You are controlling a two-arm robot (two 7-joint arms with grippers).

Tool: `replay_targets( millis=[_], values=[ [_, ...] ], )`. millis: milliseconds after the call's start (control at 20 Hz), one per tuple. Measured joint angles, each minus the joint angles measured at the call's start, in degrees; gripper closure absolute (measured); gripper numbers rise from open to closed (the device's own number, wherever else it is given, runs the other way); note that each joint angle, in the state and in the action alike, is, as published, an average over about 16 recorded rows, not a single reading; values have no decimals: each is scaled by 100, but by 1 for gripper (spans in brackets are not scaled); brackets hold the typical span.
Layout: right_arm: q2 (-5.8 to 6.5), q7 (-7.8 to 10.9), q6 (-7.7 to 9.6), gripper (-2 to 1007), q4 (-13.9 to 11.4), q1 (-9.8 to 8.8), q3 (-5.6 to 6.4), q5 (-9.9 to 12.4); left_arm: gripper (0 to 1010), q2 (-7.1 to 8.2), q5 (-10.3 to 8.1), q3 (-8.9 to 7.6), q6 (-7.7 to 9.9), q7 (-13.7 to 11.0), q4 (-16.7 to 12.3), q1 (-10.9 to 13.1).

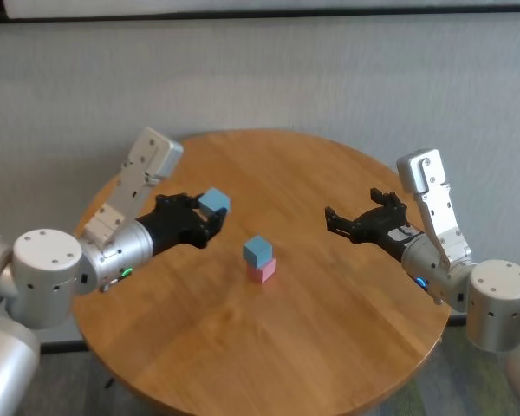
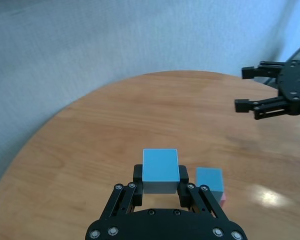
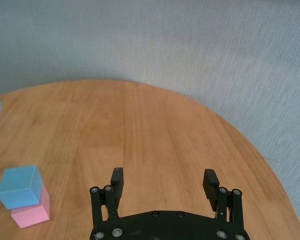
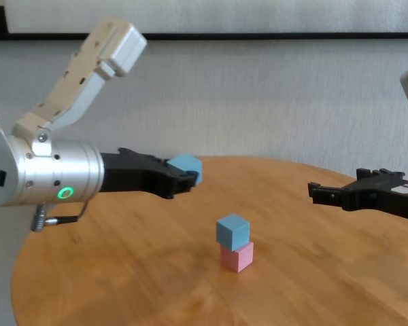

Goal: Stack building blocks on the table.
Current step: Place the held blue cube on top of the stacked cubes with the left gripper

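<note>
A light blue cube sits on top of a pale pink cube near the middle of the round wooden table. This stack also shows in the chest view and the right wrist view. My left gripper is shut on the second light blue cube, holding it above the table, left of and behind the stack; the left wrist view shows that cube between the fingers. My right gripper is open and empty, hovering right of the stack.
A grey wall stands behind the table. The table's edge curves close around both arms. Bare wood lies in front of the stack.
</note>
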Motion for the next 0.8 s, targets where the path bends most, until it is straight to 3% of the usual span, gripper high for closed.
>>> replay_targets(
  millis=[400, 800],
  values=[
    [0, 0, 0, 0, 0, 0, 0, 0, 605, 69, -181, 276, 113, -402, -31, -88],
    [0, 0, 0, 0, 0, 0, 0, 0, 605, 95, -312, 474, 159, -621, 87, -198]
  ],
)
